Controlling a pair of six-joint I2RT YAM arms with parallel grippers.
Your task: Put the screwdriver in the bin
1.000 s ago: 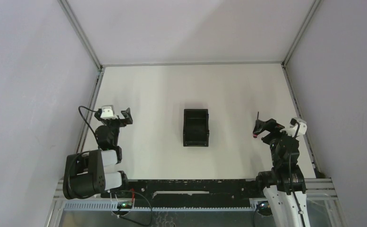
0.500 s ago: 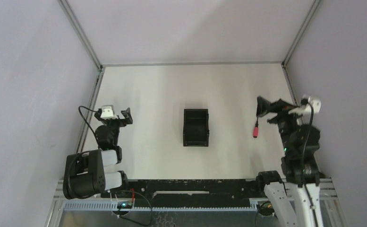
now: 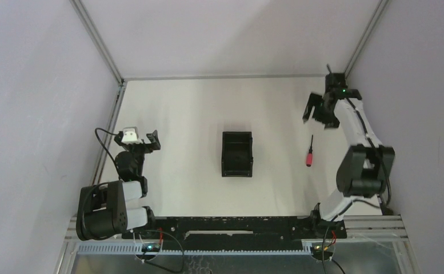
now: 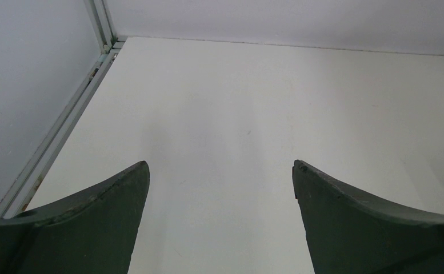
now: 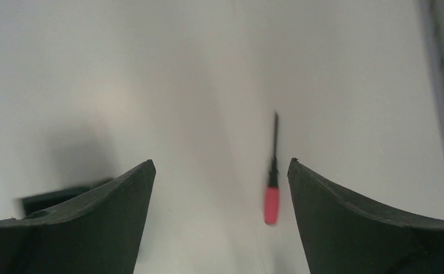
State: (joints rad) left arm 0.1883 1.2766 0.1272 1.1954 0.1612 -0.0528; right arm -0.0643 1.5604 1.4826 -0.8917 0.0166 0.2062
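The screwdriver [image 3: 309,154] lies flat on the white table right of centre, red handle toward me and thin black shaft pointing away. In the right wrist view the screwdriver [image 5: 271,191] shows blurred on the table below, closer to the right finger. The black bin [image 3: 237,154] stands open-topped mid-table, left of the screwdriver; a blurred dark corner of the bin [image 5: 54,197] peeks past the left finger. My right gripper [image 3: 320,114] [image 5: 221,165] hangs open and empty, raised beyond the screwdriver. My left gripper [image 3: 151,140] [image 4: 221,165] rests open and empty at the left.
Metal frame rails [image 3: 361,134] run along the table's right and left edges, with grey walls close behind them. The right arm's links [image 3: 363,165] rise beside the right rail. White table [image 4: 248,114] fills the left wrist view.
The right arm has lifted and swung away from me, from low over the screwdriver to high beyond it. The screwdriver stays where it was. The left arm has not moved.
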